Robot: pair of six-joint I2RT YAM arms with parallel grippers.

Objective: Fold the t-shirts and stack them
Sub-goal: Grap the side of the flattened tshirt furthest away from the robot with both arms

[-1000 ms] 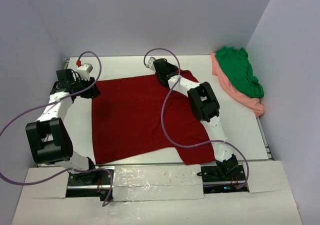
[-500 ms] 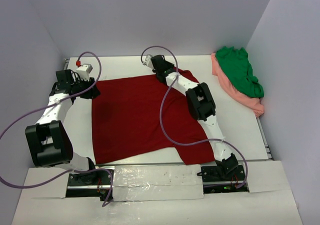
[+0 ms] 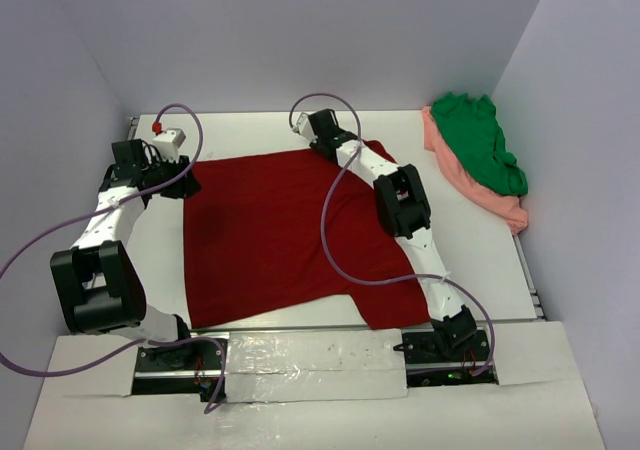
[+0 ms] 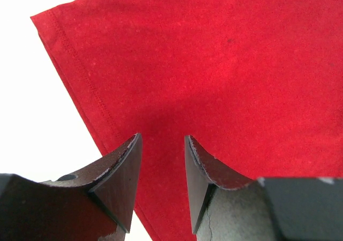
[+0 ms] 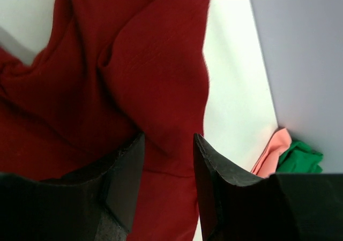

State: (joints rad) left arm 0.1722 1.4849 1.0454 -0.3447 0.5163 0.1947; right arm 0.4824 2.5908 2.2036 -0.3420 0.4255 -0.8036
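A dark red t-shirt (image 3: 280,230) lies spread across the white table (image 3: 240,130). My left gripper (image 3: 185,182) is at its far left corner. In the left wrist view that gripper (image 4: 162,139) stands open just above the red t-shirt (image 4: 225,64), beside its stitched hem, with nothing pinched. My right gripper (image 3: 322,140) is at the shirt's far edge, near the right sleeve. Up close, this gripper (image 5: 169,136) is open over rumpled red t-shirt folds (image 5: 123,75). The green t-shirt (image 3: 480,148) lies heaped on the salmon pink t-shirt (image 3: 497,202) at the far right.
Pale walls close the table in at the back, left and right. The green and pink heap (image 5: 289,154) rests against the right wall (image 5: 300,53). Purple cables loop from both arms over the shirt and the table's left side. Taped panels line the near edge (image 3: 310,355).
The right wrist has shifted a little along the shirt's far edge, left and then back. The left arm and the shirts have not moved.
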